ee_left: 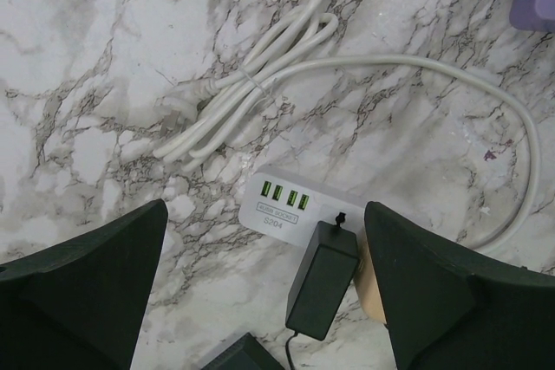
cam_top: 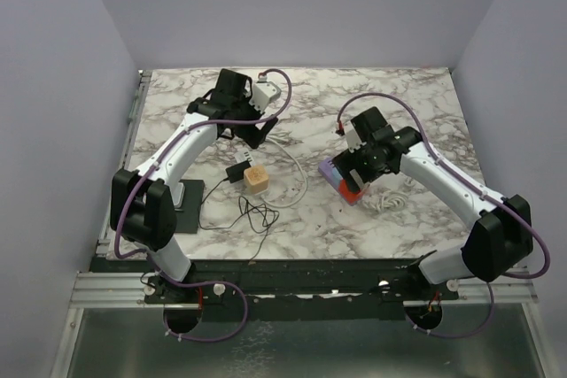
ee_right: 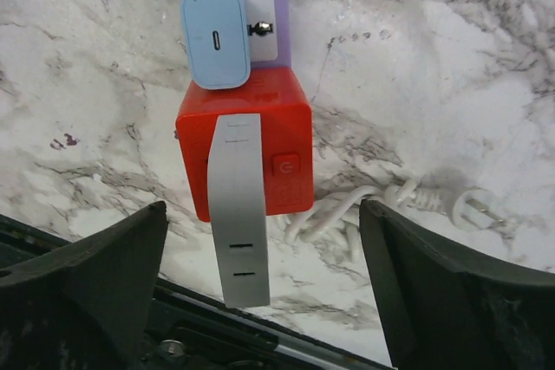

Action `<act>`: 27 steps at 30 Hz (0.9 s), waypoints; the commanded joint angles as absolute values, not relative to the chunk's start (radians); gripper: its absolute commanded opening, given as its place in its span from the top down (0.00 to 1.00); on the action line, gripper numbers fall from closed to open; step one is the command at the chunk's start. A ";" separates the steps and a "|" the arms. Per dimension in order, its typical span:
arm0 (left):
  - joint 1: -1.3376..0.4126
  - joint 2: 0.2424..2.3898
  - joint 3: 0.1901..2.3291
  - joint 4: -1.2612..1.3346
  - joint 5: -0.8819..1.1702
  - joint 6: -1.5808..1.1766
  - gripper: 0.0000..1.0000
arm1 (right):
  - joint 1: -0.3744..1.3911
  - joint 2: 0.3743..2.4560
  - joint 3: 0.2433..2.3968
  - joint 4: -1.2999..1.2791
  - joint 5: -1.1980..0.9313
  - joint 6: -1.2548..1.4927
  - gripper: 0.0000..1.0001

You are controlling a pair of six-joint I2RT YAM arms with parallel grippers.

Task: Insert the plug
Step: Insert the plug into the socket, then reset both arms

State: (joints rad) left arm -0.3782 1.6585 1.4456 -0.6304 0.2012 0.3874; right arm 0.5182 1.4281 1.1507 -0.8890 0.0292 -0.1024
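Grey-veined marble table [cam_top: 425, 104], plain pale walls [cam_top: 310, 6] on three sides. Top view shows little of the purple strip [cam_top: 328, 168], right of table centre and mostly under the right arm [cam_top: 443, 174]. Right wrist only: blue plug [ee_right: 217, 38] sits on the strip, butting a red block [ee_right: 286, 127] with a grey adapter on it. Right pincer [ee_right: 263, 210] is spread, holding nothing. Left wrist only: white USB strip [ee_left: 282, 205], black adapter [ee_left: 321, 279] against it, coiled white cord [ee_left: 251, 84]. Left pincer [ee_left: 264, 214] is spread, empty.

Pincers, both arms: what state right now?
Left pincer: open, holding nothing.
Right pincer: open, holding nothing.
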 commanded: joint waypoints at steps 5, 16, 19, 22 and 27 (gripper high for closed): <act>-0.347 1.614 1.471 -0.634 0.199 0.394 0.01 | 0.524 1.378 1.323 -0.921 0.063 -0.077 0.00; -0.163 1.556 1.381 -0.406 0.246 0.254 0.01 | 0.202 1.143 1.023 -0.252 0.214 0.135 0.00; -0.077 1.533 1.255 -0.254 0.260 0.199 0.01 | 0.065 1.090 0.848 -0.022 0.267 0.280 0.00; -0.023 1.527 1.139 -0.113 0.257 0.157 0.01 | -0.015 1.084 0.696 0.170 0.379 0.387 0.00; -0.011 1.520 0.973 0.095 0.237 0.148 0.01 | -0.083 1.199 0.565 0.358 0.450 0.390 0.00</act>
State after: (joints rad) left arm -0.0067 1.5318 1.0897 -0.1596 0.2253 0.2001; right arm -0.0536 1.1210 0.6292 0.0807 0.3359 0.3264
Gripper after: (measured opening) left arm 0.989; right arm 0.998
